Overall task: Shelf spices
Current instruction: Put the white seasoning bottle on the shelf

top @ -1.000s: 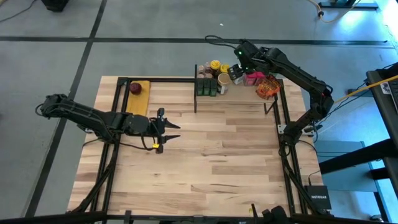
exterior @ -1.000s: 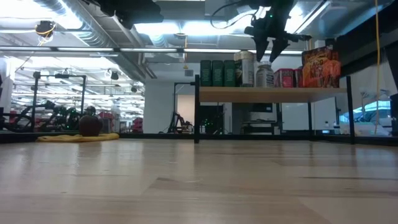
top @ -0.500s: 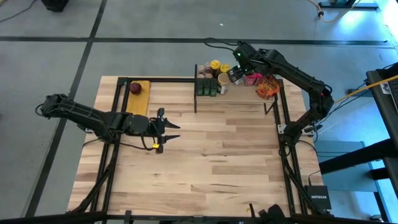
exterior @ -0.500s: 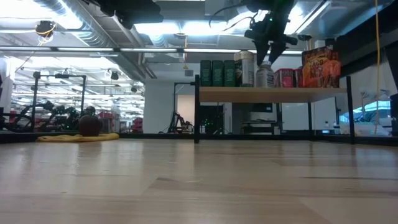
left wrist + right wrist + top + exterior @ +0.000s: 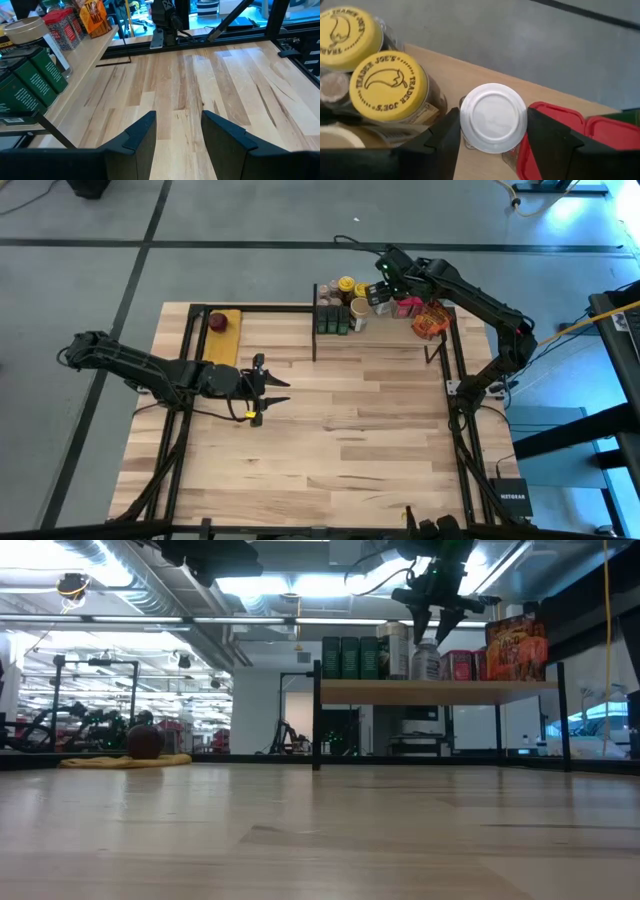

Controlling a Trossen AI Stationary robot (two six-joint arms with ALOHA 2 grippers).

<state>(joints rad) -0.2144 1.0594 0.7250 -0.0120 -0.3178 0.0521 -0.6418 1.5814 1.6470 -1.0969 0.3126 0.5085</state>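
From above, we see our right hand (image 5: 379, 292) reaching over the shelf (image 5: 400, 332), a pale board on a black frame at the far right corner of the tabletop (image 5: 330, 420). The spices are crowded on that board: dark tins (image 5: 333, 320) at its left end, yellow-lidded jars (image 5: 347, 284) behind them, red boxes (image 5: 406, 306) to the right and an orange packet (image 5: 430, 322) at the right end. Our left hand (image 5: 270, 390) is held well above the tabletop's left half, well apart from the shelf, fingers spread and holding nothing. A dark red round thing (image 5: 217, 321) sits on a yellow pad (image 5: 225, 337) at the far left.

From tabletop height, the right hand (image 5: 433, 622) comes down from above onto a small jar (image 5: 425, 660) standing upright on the shelf (image 5: 430, 691) between the tins (image 5: 350, 657) and the red boxes (image 5: 458, 664). The orange packet (image 5: 516, 646) stands at the right.

Through the left wrist camera, the two dark fingers (image 5: 142, 135) stand apart over bare wood, empty.

Through the right wrist camera, a white-lidded jar (image 5: 493, 118) sits between the fingers (image 5: 547, 137), one on each side of its lid; we cannot tell whether they are gripping it. Two yellow-lidded jars (image 5: 388, 86) are just beside it, and a red box (image 5: 555, 125) on the other side.
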